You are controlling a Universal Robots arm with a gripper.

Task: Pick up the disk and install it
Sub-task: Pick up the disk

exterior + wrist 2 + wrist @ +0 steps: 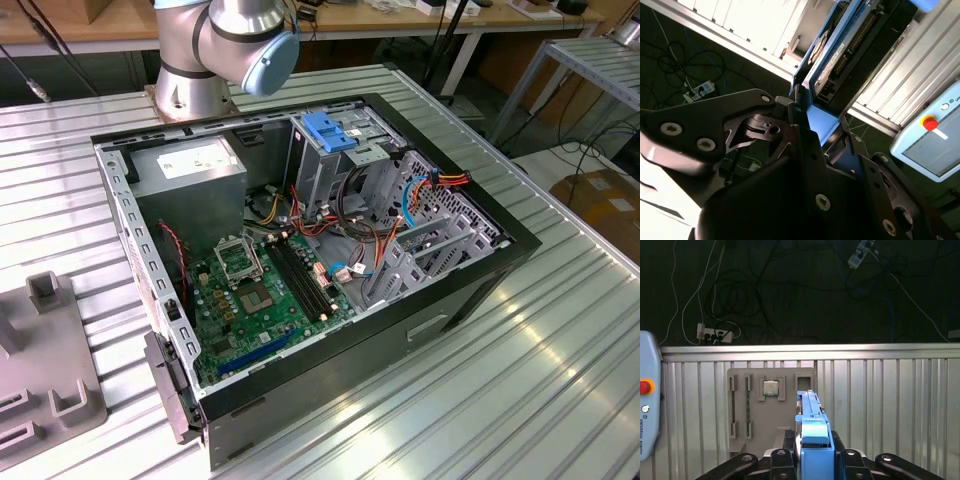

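Two wrist views carry the held part. The gripper (813,442) is closed on the disk (807,410), and its black fingers (802,132) pinch the blue carrier at the near end, so the drive juts straight out past the fingertips. The first wrist view meets the drive edge-on, as a thin blue-and-grey blade. The second wrist view sees its flat side, with circuit board and connector row between the blue rails.

Beyond the fingertips in the first wrist view, a grey fixture plate (770,415) lies on the ribbed metal table (890,405). A processor chip (771,388) and what looks like a memory stick (747,402) sit in its slots. A teach pendant (647,390) with a red button rests off to one side of the hand. Past the table edge, cables and a power strip (715,334) lie on dark floor.

The exterior view gives the open computer case (480,290) beside the arm's base (225,40). Inside are the motherboard (265,290), the power supply (190,165) and a blue bracket (330,130) atop the drive cage (320,170). Wire bundles (360,240) are strung across in front of the cage.
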